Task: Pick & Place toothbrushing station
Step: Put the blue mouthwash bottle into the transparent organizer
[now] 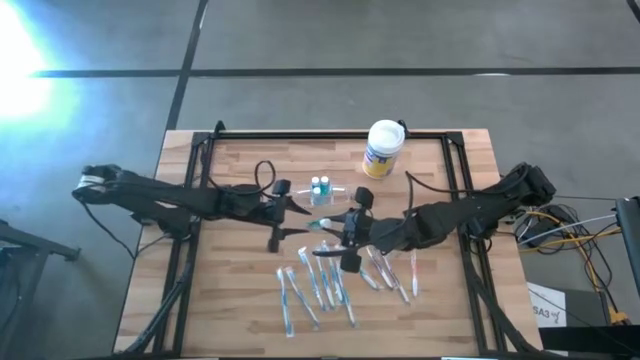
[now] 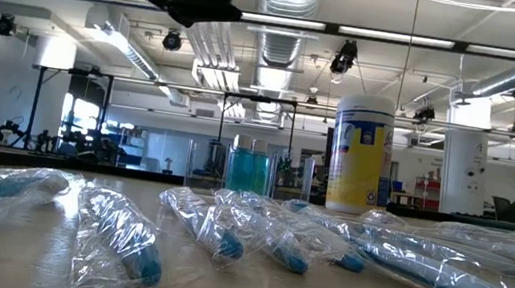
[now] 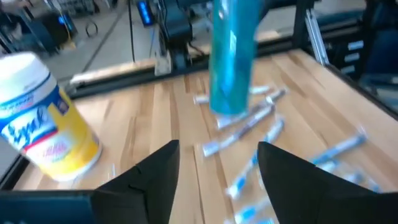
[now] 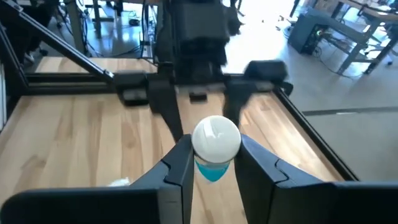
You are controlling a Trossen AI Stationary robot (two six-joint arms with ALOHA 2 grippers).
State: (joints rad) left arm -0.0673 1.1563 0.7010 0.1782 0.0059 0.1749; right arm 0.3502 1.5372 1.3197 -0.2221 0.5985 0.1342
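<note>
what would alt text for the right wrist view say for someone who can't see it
The right gripper is closed on a teal tube with a round white cap, held above the wooden table. Straight ahead, the left gripper faces it with its fingers spread apart, holding nothing.

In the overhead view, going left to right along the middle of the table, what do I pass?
Left gripper → clear holder with two blue-capped bottles → right gripper closed on a teal tube → white canister with yellow label, further back.
</note>
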